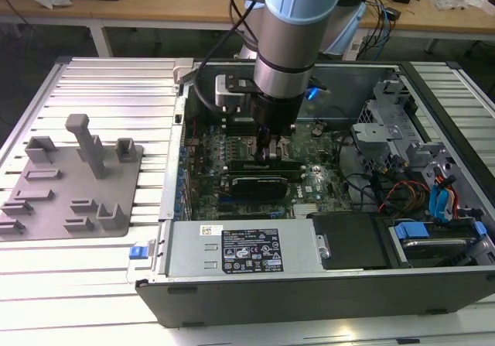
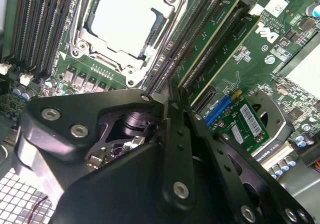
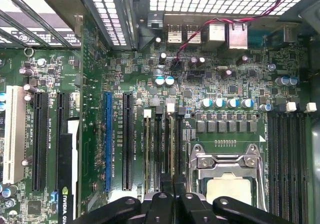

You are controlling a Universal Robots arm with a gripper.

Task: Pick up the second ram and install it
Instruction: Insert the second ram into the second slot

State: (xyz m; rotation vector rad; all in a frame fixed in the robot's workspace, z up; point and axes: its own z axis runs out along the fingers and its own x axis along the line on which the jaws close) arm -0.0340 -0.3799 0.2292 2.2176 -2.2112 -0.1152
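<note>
My gripper (image 1: 271,159) reaches down into the open computer case and stands on the row of memory slots (image 2: 200,33) beside the processor socket (image 2: 125,18). In both wrist views the two black fingers (image 2: 167,134) lie pressed together, and their tips meet over one slot (image 3: 172,149). The gripper (image 3: 172,186) looks shut, with no gap I can see. The second ram is hidden: the fingers cover the spot where the tips touch the slot, so I cannot tell whether a stick sits under them.
A black graphics card (image 1: 259,183) lies just in front of the gripper. The power supply (image 1: 247,249) sits at the case front, with a drive cage (image 1: 387,129) and cables (image 1: 394,187) at the exterior view's right. A grey fixture plate (image 1: 73,176) stands on the table at its left.
</note>
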